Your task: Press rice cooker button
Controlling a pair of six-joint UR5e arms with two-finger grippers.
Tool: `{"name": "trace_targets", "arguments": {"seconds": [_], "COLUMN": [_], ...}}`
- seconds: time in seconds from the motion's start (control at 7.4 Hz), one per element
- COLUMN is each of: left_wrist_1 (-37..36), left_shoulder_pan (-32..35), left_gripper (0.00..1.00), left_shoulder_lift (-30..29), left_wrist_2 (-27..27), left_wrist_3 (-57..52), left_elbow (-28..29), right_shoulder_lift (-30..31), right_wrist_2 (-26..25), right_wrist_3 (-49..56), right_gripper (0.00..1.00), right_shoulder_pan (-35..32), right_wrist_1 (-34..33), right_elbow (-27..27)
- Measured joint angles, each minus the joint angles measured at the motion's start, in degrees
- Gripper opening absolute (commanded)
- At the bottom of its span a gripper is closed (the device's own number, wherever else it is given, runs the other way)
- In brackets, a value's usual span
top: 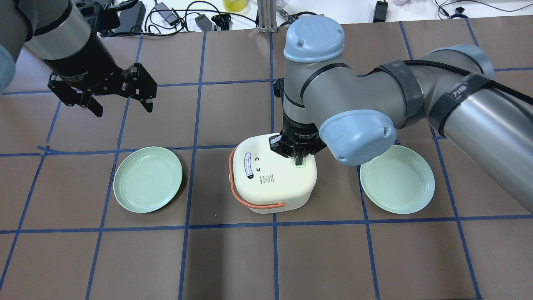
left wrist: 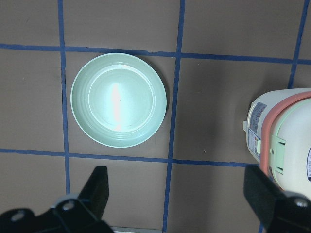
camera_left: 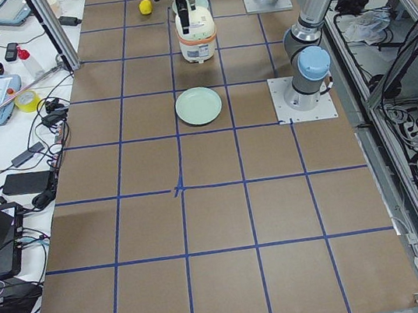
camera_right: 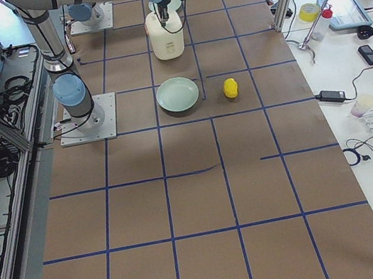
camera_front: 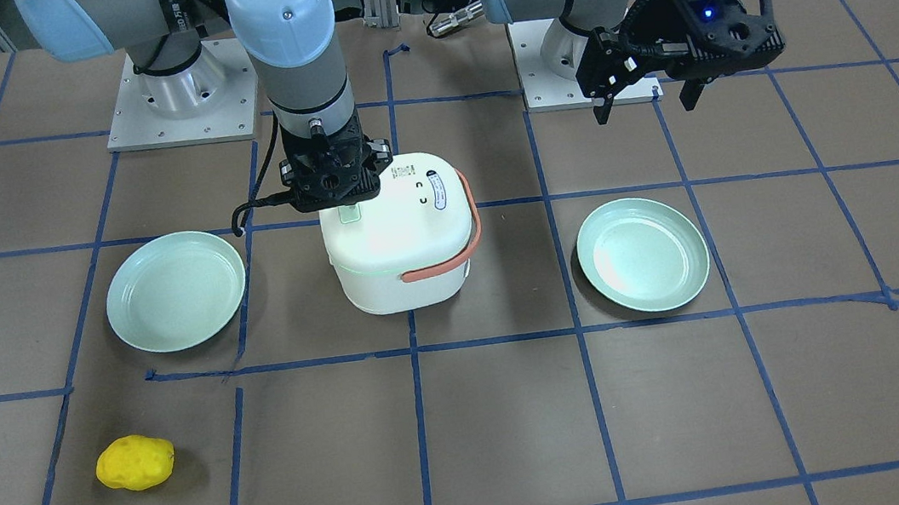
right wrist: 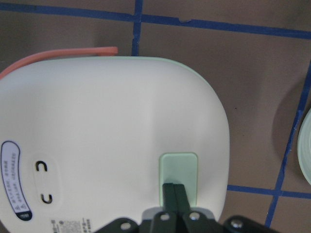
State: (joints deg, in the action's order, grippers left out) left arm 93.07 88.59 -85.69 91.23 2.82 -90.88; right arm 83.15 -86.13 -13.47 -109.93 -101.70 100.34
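right hand (right wrist: 173,190): pinched together, holding nothing, tips on green button (right wrist: 179,165) atop rice cooker (top: 270,179) | left hand (top: 124,109): spread wide, empty, above tabletop (top: 233,258)

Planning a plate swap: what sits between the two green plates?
The rice cooker, with the right gripper, fingers together, down on its green button; the overhead view shows it.
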Motion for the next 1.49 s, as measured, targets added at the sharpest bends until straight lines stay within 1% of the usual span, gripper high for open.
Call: {"name": "trace_targets", "arguments": {"seconds": [0.27,0.41,0.54,0.81,1.22,1.49], "left_wrist_1": [0.0,0.0,0.0,0.0,0.0,0.0], "left_shoulder_pan": [0.0,0.0,0.0,0.0,0.0,0.0], "left_gripper": [1.0,1.0,1.0,1.0,1.0,1.0], "left_shoulder_lift": [0.0,0.0,0.0,0.0,0.0,0.0], "left_wrist_2": [0.0,0.0,0.0,0.0,0.0,0.0], "left_wrist_3": [0.0,0.0,0.0,0.0,0.0,0.0], "left_elbow": [0.0,0.0,0.0,0.0,0.0,0.0], "right_shoulder_lift": [-0.2,-0.4,-0.3,1.1,3.3,3.6], "right_wrist_2": [0.0,-0.1,-0.4,-3.1,-7.8,-7.9], "right_wrist_3": [0.1,0.0,0.0,0.2,1.5,7.0], "right_gripper": [0.0,0.83,1.0,1.0,1.0,1.0], "right_shoulder_pan": [0.0,0.0,0.0,0.1,1.7,7.4], "right_wrist_1": [-0.9,-1.5,-1.7,-0.6,5.3,6.8], "right_elbow": [0.3,0.3,0.0,-1.9,-7.6,-11.6]}}
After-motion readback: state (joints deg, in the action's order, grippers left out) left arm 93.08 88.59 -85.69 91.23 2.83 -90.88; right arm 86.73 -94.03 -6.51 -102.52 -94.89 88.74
